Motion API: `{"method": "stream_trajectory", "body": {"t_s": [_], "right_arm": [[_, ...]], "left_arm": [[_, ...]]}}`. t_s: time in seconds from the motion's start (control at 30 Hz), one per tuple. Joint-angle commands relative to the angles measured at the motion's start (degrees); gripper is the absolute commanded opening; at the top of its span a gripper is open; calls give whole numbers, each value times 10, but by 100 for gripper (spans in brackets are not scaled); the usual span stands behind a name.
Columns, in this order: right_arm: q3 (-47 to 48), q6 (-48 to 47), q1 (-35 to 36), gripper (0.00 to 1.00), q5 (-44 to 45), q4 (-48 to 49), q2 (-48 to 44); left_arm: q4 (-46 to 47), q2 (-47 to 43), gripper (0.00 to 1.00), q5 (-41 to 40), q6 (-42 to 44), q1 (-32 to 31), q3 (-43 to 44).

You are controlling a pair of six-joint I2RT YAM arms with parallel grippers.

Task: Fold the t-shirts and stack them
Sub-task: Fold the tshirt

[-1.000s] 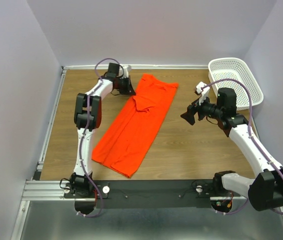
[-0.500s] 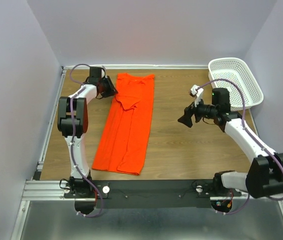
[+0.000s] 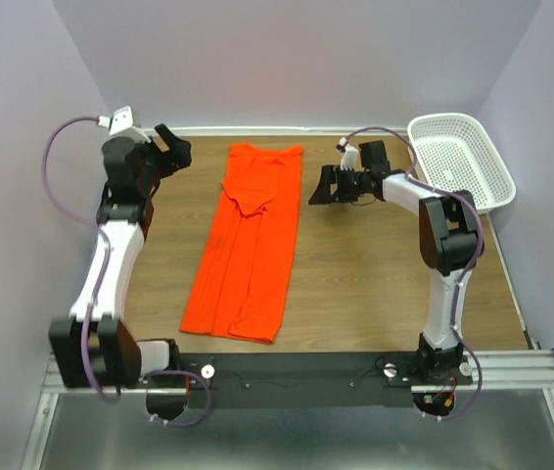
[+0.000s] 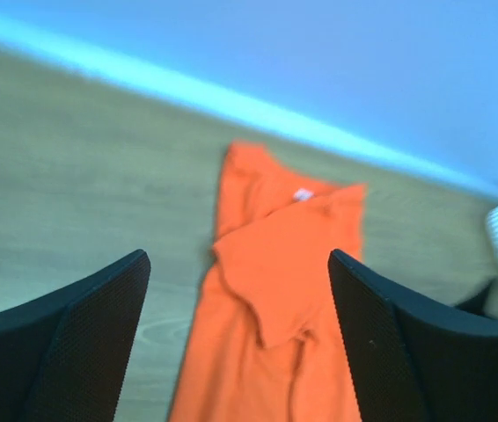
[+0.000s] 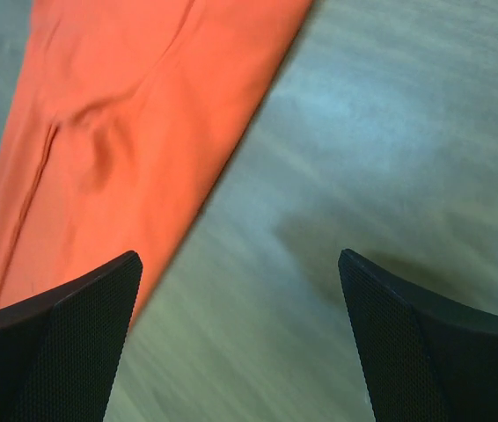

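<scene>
The orange-red t-shirt [image 3: 250, 240] lies flat on the wooden table as a long narrow strip, sides folded in, neck end toward the back wall. My left gripper [image 3: 172, 147] hangs open and empty, raised to the left of the neck end and apart from the cloth. In the left wrist view the t-shirt [image 4: 284, 281] shows between and beyond the wide fingers [image 4: 82, 334]. My right gripper [image 3: 319, 186] stands open and empty just right of the shirt's upper edge. In the right wrist view the t-shirt [image 5: 126, 114] fills the upper left, with bare wood between the fingers [image 5: 425, 343].
A white perforated basket [image 3: 468, 162] stands at the back right corner. Bare wooden table [image 3: 375, 274] lies right of the shirt and also to its left. The back wall and a metal rail on the left bound the table.
The shirt was dragged left and straightened into a strip. The left gripper then opened, let go of the neck end and drew back up to the left. The right gripper moved left to the shirt.
</scene>
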Motion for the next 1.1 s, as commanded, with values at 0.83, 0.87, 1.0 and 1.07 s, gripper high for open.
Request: {"method": "stream_trajectory", "body": {"t_s": [0.83, 0.87, 1.0, 1.07], "right_arm": [[338, 371, 29, 14, 69, 46, 341], [336, 371, 27, 2, 69, 46, 338], [325, 355, 6, 0, 80, 42, 312], [327, 333, -16, 1, 93, 37, 300]], "left_arm": [[27, -432, 97, 115, 69, 6, -291], [27, -430, 97, 119, 64, 6, -292], [25, -429, 97, 138, 61, 6, -290], [23, -426, 97, 151, 58, 6, -289]]}}
